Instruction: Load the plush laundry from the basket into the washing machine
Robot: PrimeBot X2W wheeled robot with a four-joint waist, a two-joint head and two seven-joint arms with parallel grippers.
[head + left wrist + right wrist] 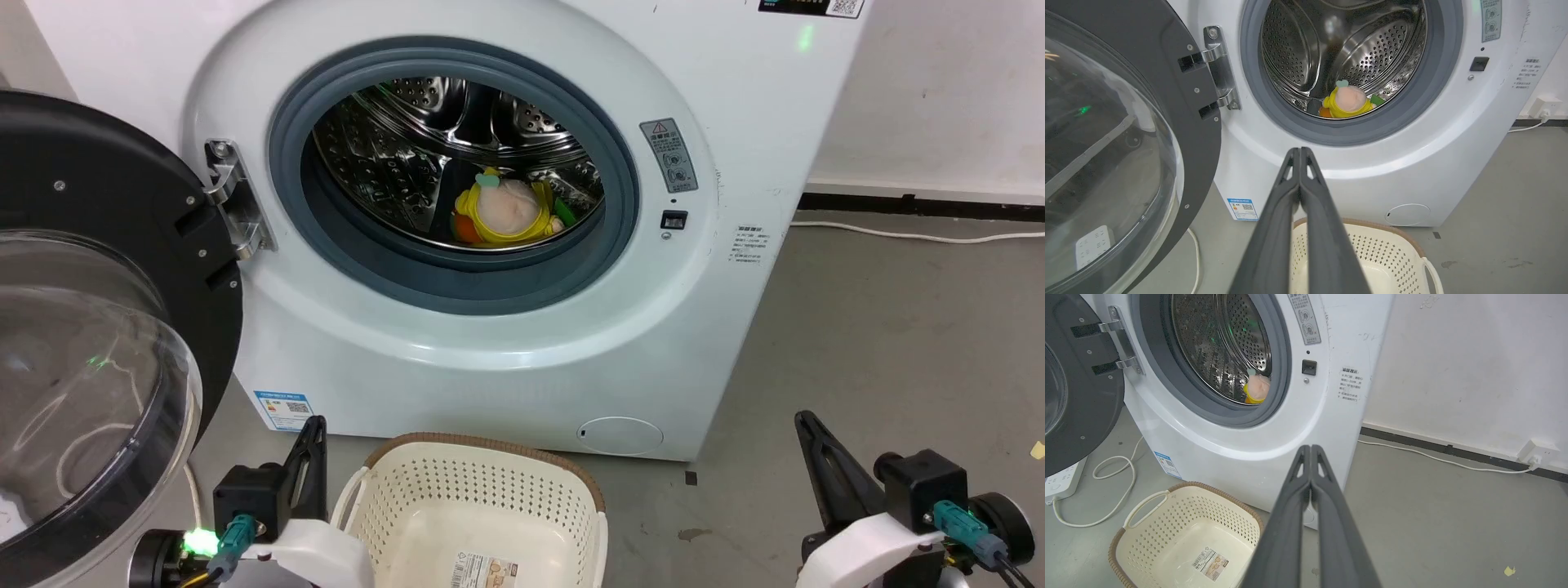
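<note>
Left gripper (1299, 152) and right gripper (1310, 448): fingers pressed together, nothing held, both low by the basket (424, 482). Basket floor shows just its label (1210, 563). Plush toy (506, 211) lies in the washing machine (506, 351) drum (392, 163), near the front. Loading looks done; door (98, 188) stands open.
</note>
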